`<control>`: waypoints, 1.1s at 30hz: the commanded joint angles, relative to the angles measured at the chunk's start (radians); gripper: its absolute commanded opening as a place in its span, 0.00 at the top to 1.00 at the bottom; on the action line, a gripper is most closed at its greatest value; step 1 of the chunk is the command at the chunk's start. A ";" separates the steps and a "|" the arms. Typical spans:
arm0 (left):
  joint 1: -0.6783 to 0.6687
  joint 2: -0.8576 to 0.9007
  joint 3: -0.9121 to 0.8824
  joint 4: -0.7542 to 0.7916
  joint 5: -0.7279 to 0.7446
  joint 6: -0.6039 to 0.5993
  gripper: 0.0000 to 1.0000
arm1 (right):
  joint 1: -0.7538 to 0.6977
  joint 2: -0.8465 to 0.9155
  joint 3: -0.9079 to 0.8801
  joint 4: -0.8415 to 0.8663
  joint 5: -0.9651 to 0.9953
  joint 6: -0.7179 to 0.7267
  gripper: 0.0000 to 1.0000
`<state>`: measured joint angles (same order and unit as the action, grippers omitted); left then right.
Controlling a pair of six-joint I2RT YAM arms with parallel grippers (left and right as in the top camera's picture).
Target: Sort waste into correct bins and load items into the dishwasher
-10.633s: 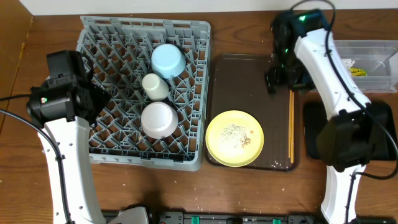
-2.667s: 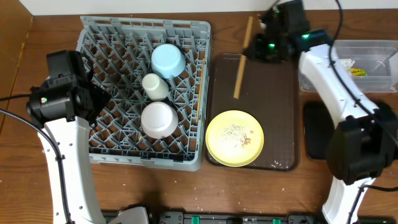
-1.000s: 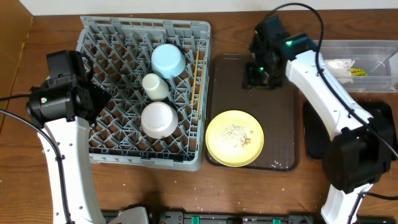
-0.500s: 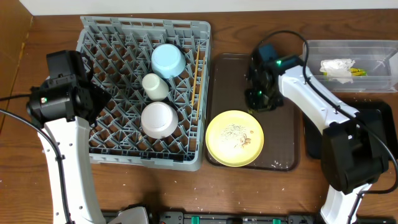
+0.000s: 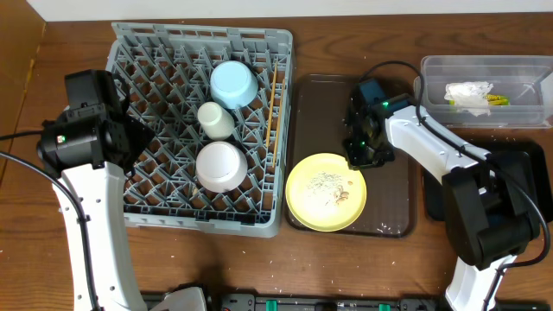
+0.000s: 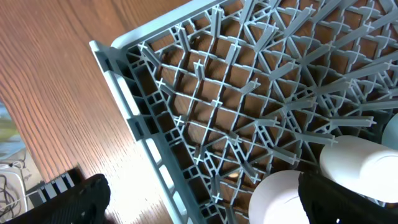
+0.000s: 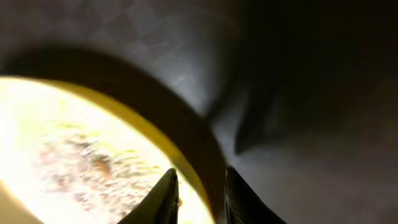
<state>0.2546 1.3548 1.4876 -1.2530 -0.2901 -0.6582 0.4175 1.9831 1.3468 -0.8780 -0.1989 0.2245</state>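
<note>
- The right pincer [image 5: 362, 158] stands at the upper right rim of the yellow plate [image 5: 326, 194], which lies on the brown tray [image 5: 390, 212].
- Its tips are slightly apart, astride the rim; I cannot tell if they grip it.
- Crumbs [image 5: 327, 183] lie on the plate.
- The left pincer [image 6: 205, 208] is wide open and empty, over a corner of the dish rack [image 5: 199, 34].
- The chopsticks [image 5: 273, 108] lie in the rack.
- The wrapper [image 5: 467, 92] lies in the clear tub [image 5: 518, 65].

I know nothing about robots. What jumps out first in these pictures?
The large grey plastic dish rack on the left, holding a light blue bowl. Beside it, a round yellow plate scattered with crumbs sits on a dark brown tray, the right claw at its rim.
</note>
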 commanded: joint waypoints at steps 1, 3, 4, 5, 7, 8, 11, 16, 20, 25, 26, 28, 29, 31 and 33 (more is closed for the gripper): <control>0.005 -0.003 0.017 -0.003 -0.003 -0.013 0.02 | -0.002 -0.001 -0.002 -0.015 0.166 0.103 0.77; 0.005 -0.003 0.017 -0.003 -0.003 -0.013 0.02 | -0.014 -0.001 -0.002 -0.031 0.238 0.146 0.78; 0.005 -0.003 0.017 -0.003 -0.003 -0.013 0.02 | -0.023 -0.001 -0.002 -0.034 0.255 0.150 0.78; 0.005 -0.003 0.017 -0.003 -0.003 -0.013 0.02 | -0.031 -0.001 -0.002 -0.034 0.263 0.149 0.77; 0.005 -0.003 0.017 -0.003 -0.003 -0.013 0.02 | -0.055 -0.001 -0.001 -0.034 0.278 0.149 0.76; 0.005 -0.003 0.017 -0.003 -0.003 -0.013 0.02 | -0.069 -0.001 0.000 -0.035 0.281 0.149 0.76; 0.005 -0.003 0.017 -0.003 -0.003 -0.013 0.02 | -0.118 -0.001 0.003 -0.037 0.280 0.149 0.75; 0.005 -0.003 0.017 -0.003 -0.003 -0.013 0.02 | -0.197 -0.002 0.044 -0.060 0.257 0.140 0.76; 0.005 -0.003 0.017 -0.003 -0.003 -0.013 0.02 | -0.229 -0.003 0.126 -0.122 0.208 0.109 0.73; 0.005 -0.003 0.017 -0.003 -0.003 -0.013 0.02 | -0.223 -0.003 0.267 -0.239 0.163 0.044 0.66; 0.005 -0.003 0.017 -0.003 -0.003 -0.013 0.02 | -0.218 -0.003 0.293 -0.258 0.119 0.010 0.62; 0.005 -0.003 0.017 -0.003 -0.003 -0.013 0.02 | -0.203 -0.003 0.332 -0.286 0.009 -0.068 0.54; 0.005 -0.003 0.017 -0.003 -0.003 -0.013 0.02 | -0.194 -0.003 0.341 -0.293 -0.037 -0.096 0.50; 0.005 -0.003 0.017 -0.003 -0.003 -0.013 0.02 | -0.175 -0.003 0.344 -0.292 -0.092 -0.118 0.37; 0.005 -0.003 0.017 -0.003 -0.003 -0.013 0.02 | -0.145 -0.001 0.341 -0.291 -0.092 -0.118 0.21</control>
<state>0.2546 1.3544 1.4876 -1.2530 -0.2901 -0.6582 0.2306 1.9831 1.6806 -1.1641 -0.1890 0.1802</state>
